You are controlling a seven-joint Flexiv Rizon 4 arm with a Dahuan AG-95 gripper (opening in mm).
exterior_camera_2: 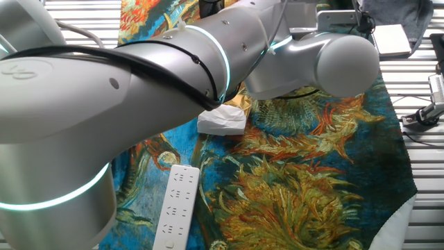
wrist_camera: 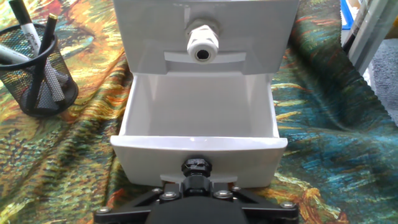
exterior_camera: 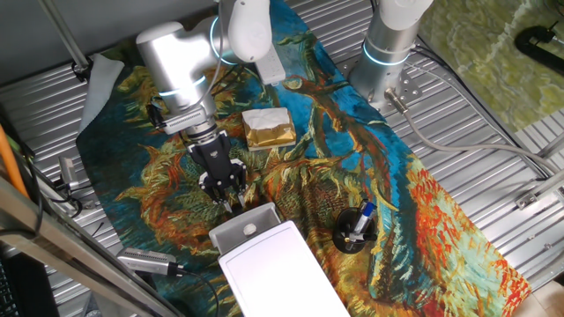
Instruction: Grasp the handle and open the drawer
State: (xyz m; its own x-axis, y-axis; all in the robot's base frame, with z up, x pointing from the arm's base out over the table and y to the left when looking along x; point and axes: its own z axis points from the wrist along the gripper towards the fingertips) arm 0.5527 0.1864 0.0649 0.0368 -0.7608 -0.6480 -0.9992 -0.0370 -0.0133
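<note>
The drawer (wrist_camera: 199, 109) is a white tray slid out of the flat white box (exterior_camera: 282, 273) towards me, and its inside is bare. In one fixed view the drawer (exterior_camera: 231, 225) lies just below my gripper (exterior_camera: 231, 206). In the hand view my gripper (wrist_camera: 196, 167) has its black fingers apart at the middle of the drawer's front wall. The handle there is in plain view between them. Another small round white knob (wrist_camera: 203, 43) sticks out of the white face above the tray; it also shows in one fixed view (exterior_camera: 250, 230). The arm hides all this in the other fixed view.
A black mesh pen holder (wrist_camera: 37, 71) stands left of the drawer and also shows in one fixed view (exterior_camera: 355, 231). A gold-foil block with a white top (exterior_camera: 269, 128) lies behind the gripper. A white power strip (exterior_camera_2: 177, 208) lies on the painted cloth (exterior_camera: 423, 220).
</note>
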